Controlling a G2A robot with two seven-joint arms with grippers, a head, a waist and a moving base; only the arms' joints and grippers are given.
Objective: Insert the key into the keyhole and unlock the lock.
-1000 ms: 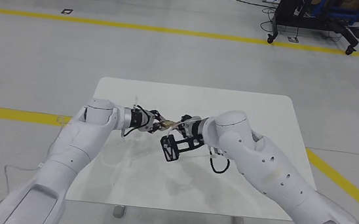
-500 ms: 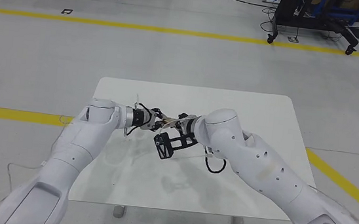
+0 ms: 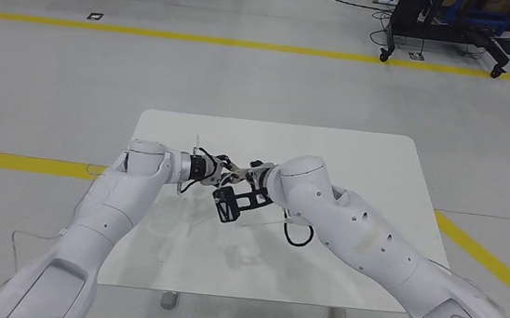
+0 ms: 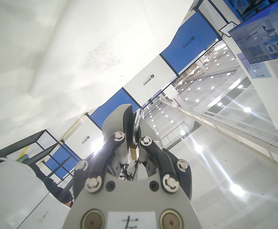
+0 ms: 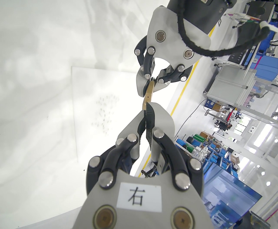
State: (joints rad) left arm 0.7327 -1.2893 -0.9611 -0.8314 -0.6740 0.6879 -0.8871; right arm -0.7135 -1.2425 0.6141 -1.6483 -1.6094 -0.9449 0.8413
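Above the white table (image 3: 367, 161), left gripper (image 4: 134, 116) clamps a brass piece (image 5: 149, 93); right gripper (image 5: 146, 107), fingertips closed, meets its end.

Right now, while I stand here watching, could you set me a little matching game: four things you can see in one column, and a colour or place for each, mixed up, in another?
Things:
1. brass piece
2. table
3. floor line
4. wrist cable

Descriptions:
A. black, looping off the left arm's wrist
B. yellow, running across the floor beyond the table
C. in the air, bridging the left fingers and right fingers
D. white, beneath both arms

Pairs: 1-C, 2-D, 3-B, 4-A.
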